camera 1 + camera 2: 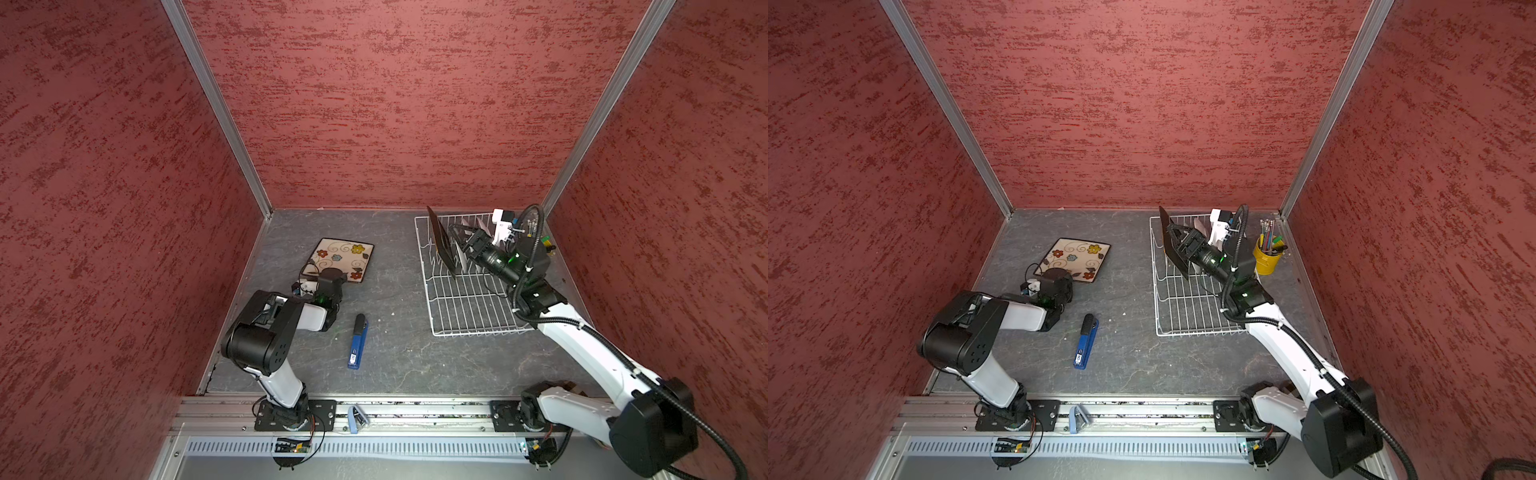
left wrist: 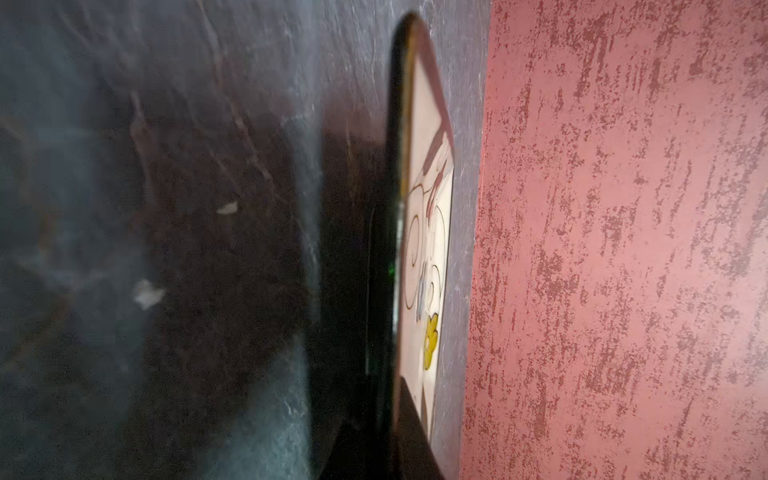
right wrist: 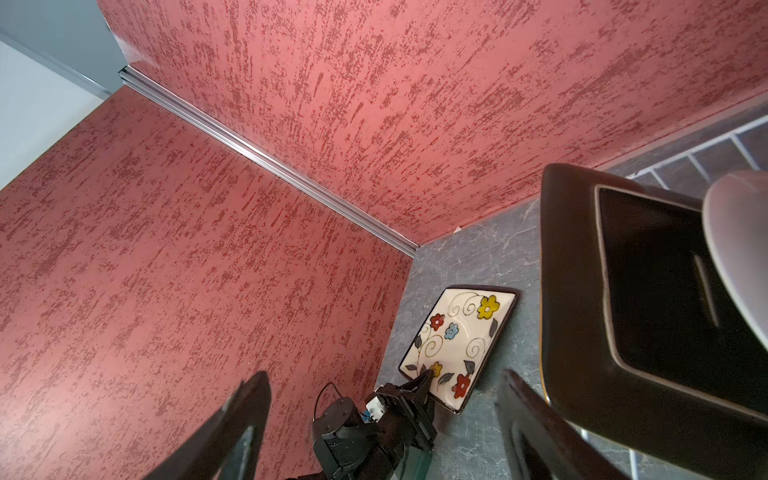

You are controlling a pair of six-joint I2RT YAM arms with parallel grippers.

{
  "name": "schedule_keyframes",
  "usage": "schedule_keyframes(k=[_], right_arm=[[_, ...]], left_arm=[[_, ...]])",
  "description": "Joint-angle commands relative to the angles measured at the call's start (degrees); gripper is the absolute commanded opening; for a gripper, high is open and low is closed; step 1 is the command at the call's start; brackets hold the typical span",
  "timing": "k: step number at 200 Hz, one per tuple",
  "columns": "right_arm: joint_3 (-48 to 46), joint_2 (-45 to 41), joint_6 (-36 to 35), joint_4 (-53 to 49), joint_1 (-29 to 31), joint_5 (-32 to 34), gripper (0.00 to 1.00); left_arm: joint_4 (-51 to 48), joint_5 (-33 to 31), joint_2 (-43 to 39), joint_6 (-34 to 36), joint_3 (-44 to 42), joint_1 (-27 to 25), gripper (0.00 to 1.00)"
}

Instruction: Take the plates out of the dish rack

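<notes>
A square flowered plate [image 1: 343, 255] [image 1: 1079, 254] [image 3: 457, 332] is held face up just above the grey table, left of centre. My left gripper [image 1: 329, 274] [image 3: 424, 378] [image 2: 390, 453] is shut on its near edge, and the rim [image 2: 395, 208] runs between the jaws. The white wire dish rack [image 1: 465, 307] [image 1: 1183, 316] stands at the back right. A second square plate [image 1: 441, 245] [image 1: 1173, 245] [image 3: 665, 299] stands upright in it, dark back showing, with white round plates [image 3: 739, 249] behind it. My right gripper [image 1: 455, 233] [image 3: 380, 374] is open at that plate's upper edge, one finger [image 3: 528, 424] beside it.
A blue and black stapler [image 1: 357, 340] [image 1: 1086, 343] lies mid-table between the arms. A yellow cup of pencils [image 1: 1268, 257] stands right of the rack, close to the right arm. Red walls close in on the left, back and right.
</notes>
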Motion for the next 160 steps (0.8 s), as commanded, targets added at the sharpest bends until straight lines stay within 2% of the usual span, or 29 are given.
schedule_keyframes(k=[1,40,72,94,122,160], right_arm=[[-0.6,-0.9,-0.3,0.7,-0.6,0.7,0.86],[-1.0,-1.3,-0.3,0.2,-1.0,1.0,0.86],[-1.1,-1.4,-0.5,0.0,-1.4,0.8,0.86],[-1.1,-1.5,-0.5,-0.1,-1.6,0.7,0.86],[-1.2,-1.8,-0.4,-0.4,-1.8,0.6,0.86],[-1.8,-2.6,-0.3,-0.5,-2.1,0.7,0.86]], left_arm=[[7.3,0.3,0.9,-1.6,2.5,-0.4,0.13],[9.0,2.2,3.6,-2.5,3.5,-0.4,0.2],[11.2,3.9,5.5,-1.9,4.4,-0.5,0.34],[10.3,4.9,6.0,-1.3,5.6,-0.6,0.5],[10.8,5.3,6.5,-1.2,6.0,-0.8,0.59],[9.4,6.4,6.7,-1.0,7.2,-1.1,0.67]])
